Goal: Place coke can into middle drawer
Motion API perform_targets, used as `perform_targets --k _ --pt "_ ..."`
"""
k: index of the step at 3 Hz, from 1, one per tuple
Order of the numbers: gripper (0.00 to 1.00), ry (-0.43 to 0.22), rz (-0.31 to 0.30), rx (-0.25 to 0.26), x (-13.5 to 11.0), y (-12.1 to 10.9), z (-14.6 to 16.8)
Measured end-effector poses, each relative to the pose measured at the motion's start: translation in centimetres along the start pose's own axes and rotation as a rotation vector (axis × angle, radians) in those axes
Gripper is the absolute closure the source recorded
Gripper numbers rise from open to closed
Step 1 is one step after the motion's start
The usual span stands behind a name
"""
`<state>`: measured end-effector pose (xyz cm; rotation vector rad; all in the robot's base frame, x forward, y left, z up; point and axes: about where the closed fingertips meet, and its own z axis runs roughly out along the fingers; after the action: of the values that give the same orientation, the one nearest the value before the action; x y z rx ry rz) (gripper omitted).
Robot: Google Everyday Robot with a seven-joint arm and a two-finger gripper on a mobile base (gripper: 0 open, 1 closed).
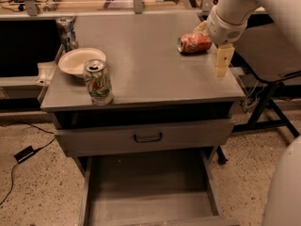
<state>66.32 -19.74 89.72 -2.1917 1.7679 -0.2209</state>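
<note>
white-green can (98,82) upright beside white bowl (77,60); dark can (67,31) behind bowl.

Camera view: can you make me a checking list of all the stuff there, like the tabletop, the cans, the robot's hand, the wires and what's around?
Surface: grey cabinet top, flat.
Job's things: coke can lies on its side at the top's far right; middle drawer is pulled open below, nothing seen inside.
Clutter: white-green can upright at front left; white bowl behind it; dark silvery can at the far left.
Grippers: gripper hangs just beside the coke can, near the top's right edge.
Cables: black cable on the floor at left.
Surroundings: speckled floor; black stand at right.
</note>
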Motion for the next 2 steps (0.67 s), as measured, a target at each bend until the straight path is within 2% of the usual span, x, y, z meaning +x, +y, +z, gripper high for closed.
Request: perform_targets --k 1,2 --pt "0.00 0.034 -0.025 0.136 1.8 -3.6 0.2" --pt "0.00 0.023 -0.035 0.242 2.9 -7.0 1.0"
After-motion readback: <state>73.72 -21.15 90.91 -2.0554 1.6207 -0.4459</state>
